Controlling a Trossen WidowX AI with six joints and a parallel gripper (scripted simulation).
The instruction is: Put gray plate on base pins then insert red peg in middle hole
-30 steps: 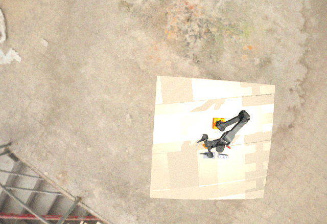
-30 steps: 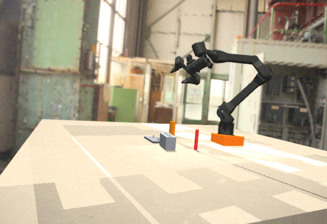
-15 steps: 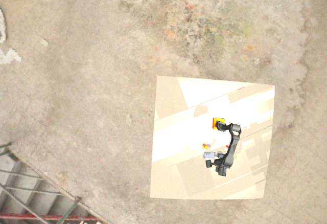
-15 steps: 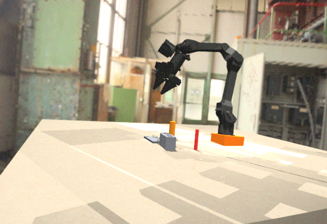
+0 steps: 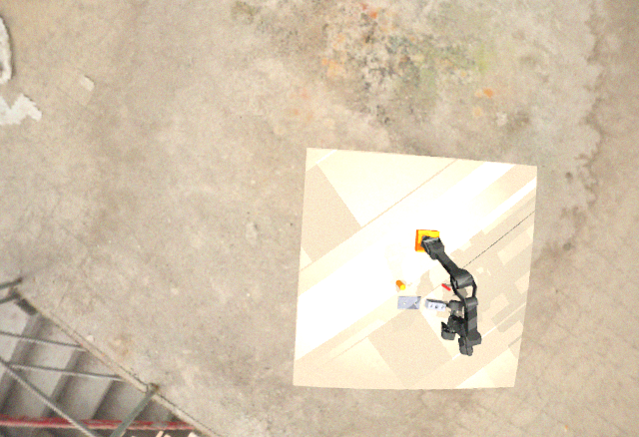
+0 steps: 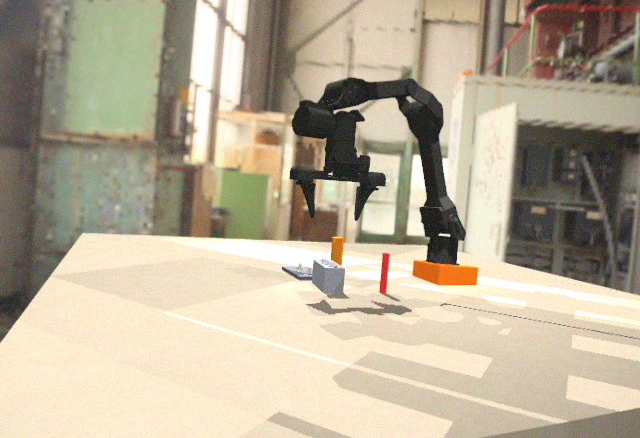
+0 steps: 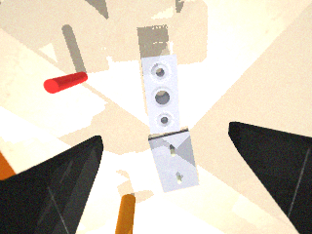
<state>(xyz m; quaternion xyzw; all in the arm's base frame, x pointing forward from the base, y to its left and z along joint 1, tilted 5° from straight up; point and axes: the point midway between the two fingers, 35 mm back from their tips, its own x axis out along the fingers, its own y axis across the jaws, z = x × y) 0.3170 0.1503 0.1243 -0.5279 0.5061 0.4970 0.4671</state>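
— Two fingers, spread wide with nothing between them: that is how we see the gripper (image 6: 336,200), hanging high above the gray plate (image 6: 327,275).

— We agree. From the wrist view the dark fingers stand far apart at either side, and the gray plate (image 7: 164,95) shows between them, well below.

— Where do we place the plate itself?

— On the table (image 6: 155,330), not yet on its pins. In the exterior view it stands up on edge like a small block. The base (image 6: 298,270) lies flat just behind it, toward the far left; in the wrist view the two touch or nearly touch, and we cannot tell which.

— And the red peg (image 6: 384,272)?

— Upright on the table, near the gray plate on its right, apart from it. An orange peg (image 6: 337,249) stands just behind the plate.

— The arm's mount?

— An orange block (image 6: 444,272), farther right of the plate, beyond the red peg. From the top view we see the arm (image 5: 453,292) reaching out from that block over the plate (image 5: 435,305).
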